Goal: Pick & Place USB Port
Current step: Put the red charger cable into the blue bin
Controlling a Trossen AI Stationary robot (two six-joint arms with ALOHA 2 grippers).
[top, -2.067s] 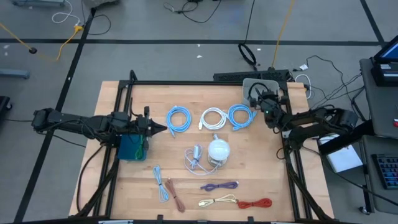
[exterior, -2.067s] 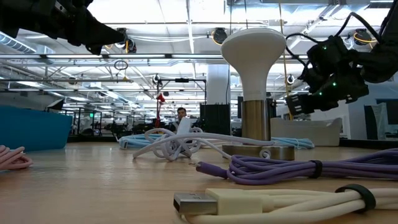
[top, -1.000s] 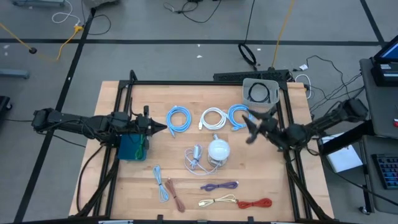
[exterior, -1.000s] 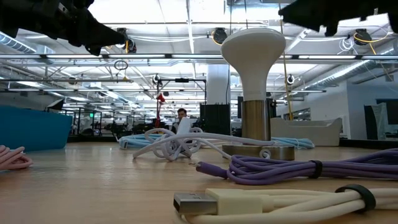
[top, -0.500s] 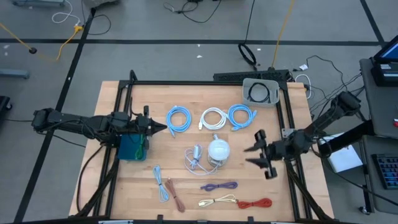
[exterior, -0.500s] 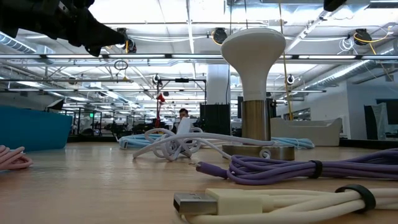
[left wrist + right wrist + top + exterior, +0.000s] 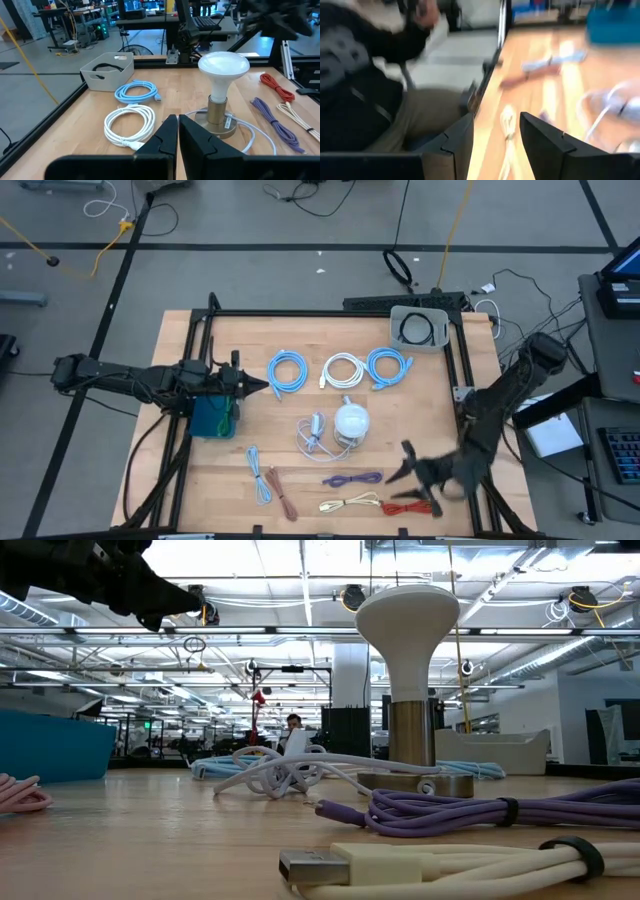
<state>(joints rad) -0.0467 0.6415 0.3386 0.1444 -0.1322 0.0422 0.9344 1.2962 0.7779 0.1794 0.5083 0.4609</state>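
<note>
Your right pincer (image 7: 418,480) has swung from the grey bin (image 7: 419,328) at the far right corner of the worktop (image 7: 300,415) down to the near right edge, and now hangs over the red cable (image 7: 410,507); its fingers (image 7: 542,145) stand apart with nothing between them. Nearest you along that front edge lie the red cable, the cream cable (image 7: 350,502) beside it with its USB plug facing the low camera, and the purple cable (image 7: 352,478) just behind, then the pink cable (image 7: 283,495) and a pale blue cable (image 7: 258,475) to the left. Mid-worktop stands the white lamp (image 7: 351,421) on its metal base, with a loose white lead tangled beside it. Your left pincer (image 7: 262,387) waits closed and empty over the left side, next to the teal box (image 7: 212,418). Farther back sit the two blue coils (image 7: 288,370) and the white coil (image 7: 345,369) in a row, and beyond them the grey bin, which already holds one dark cable (image 7: 418,330). By my reading, one cable is placed and most are still out, so you are at the start of a fresh pick: which near cable the right pincer is going for cannot be told yet, though the red one lies closest beneath it.
</note>
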